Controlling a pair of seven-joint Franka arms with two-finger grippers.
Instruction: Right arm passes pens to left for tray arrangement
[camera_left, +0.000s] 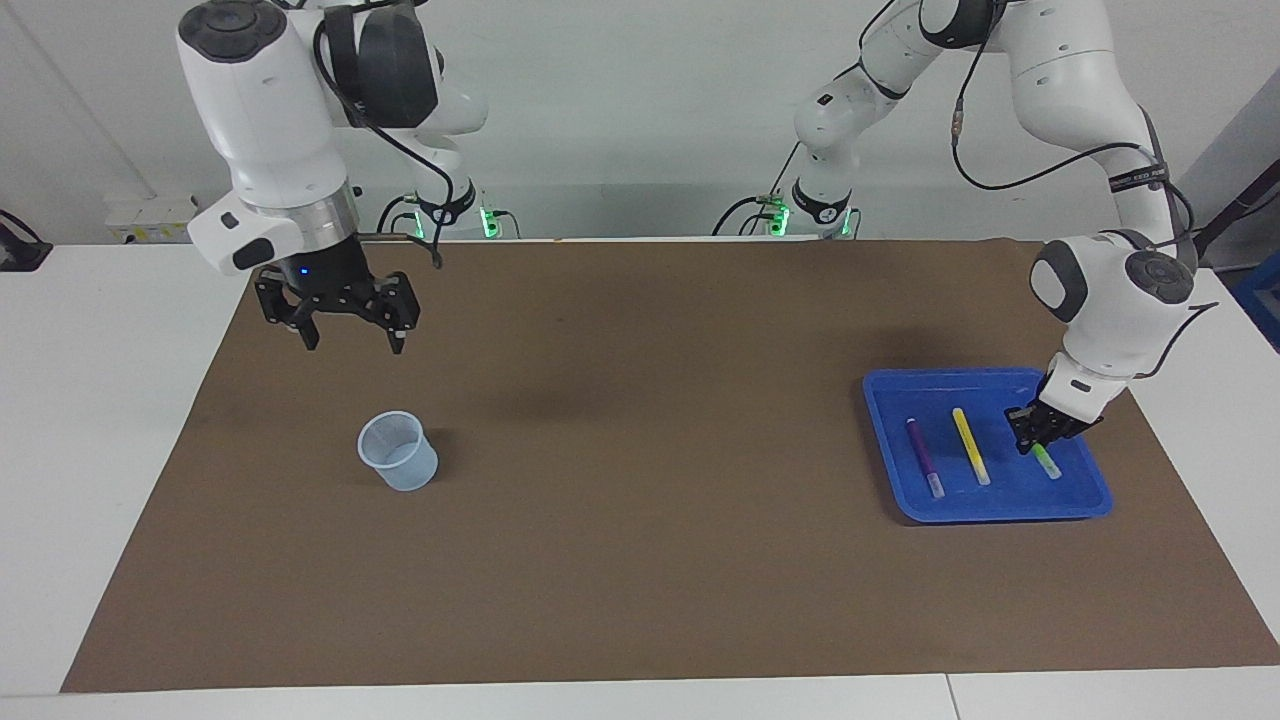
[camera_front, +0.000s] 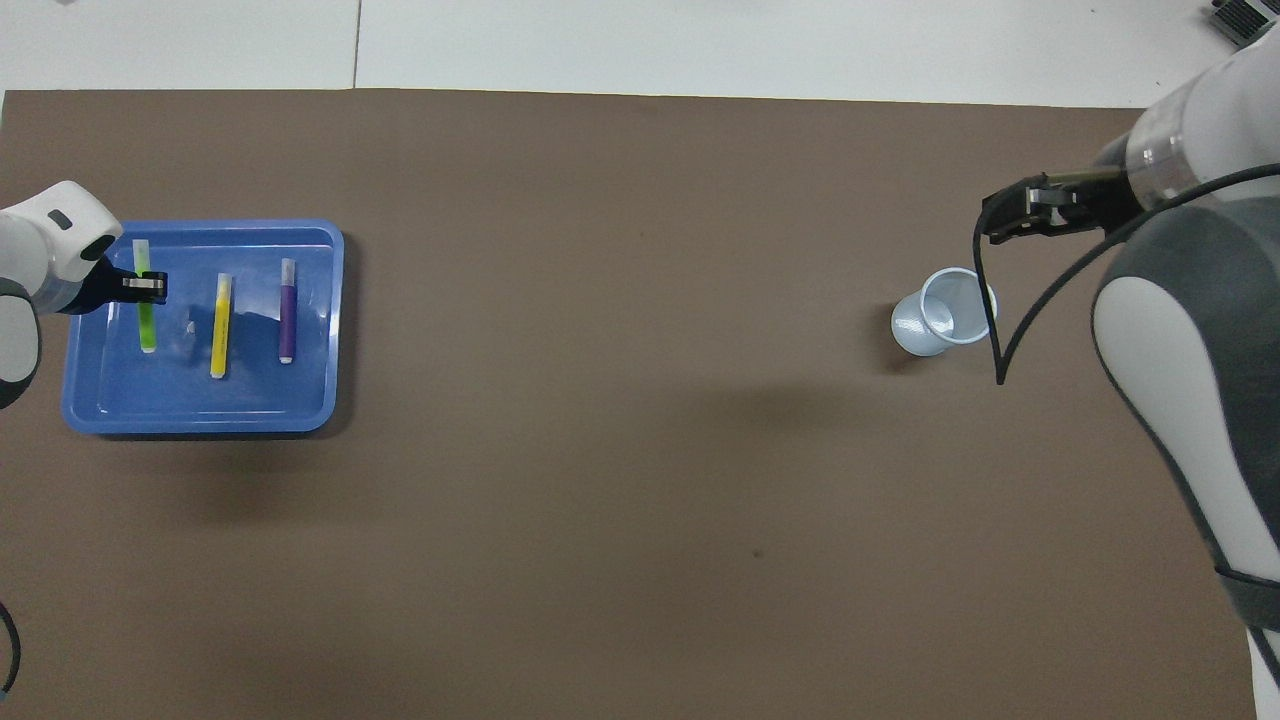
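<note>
Slim bright green marker pen (camera_left: 1046, 461), clamped low in the left gripper (camera_left: 1033, 437) inside the shallow glossy blue plastic tray (camera_left: 1000, 512), should settle parallel beside the yellow pen (camera_left: 970, 445) before release, while the right gripper (camera_left: 345, 328) moves with fingers apart above the brown mat (camera_left: 640, 560)

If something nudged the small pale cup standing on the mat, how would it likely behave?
The cup looks thin-walled and translucent, so it is probably light and would slide or tip easily. It stands upright on a base narrower than its rim, which favours toppling. Once on its side, its round tapered shape would likely roll in a curve across the mat.
</note>
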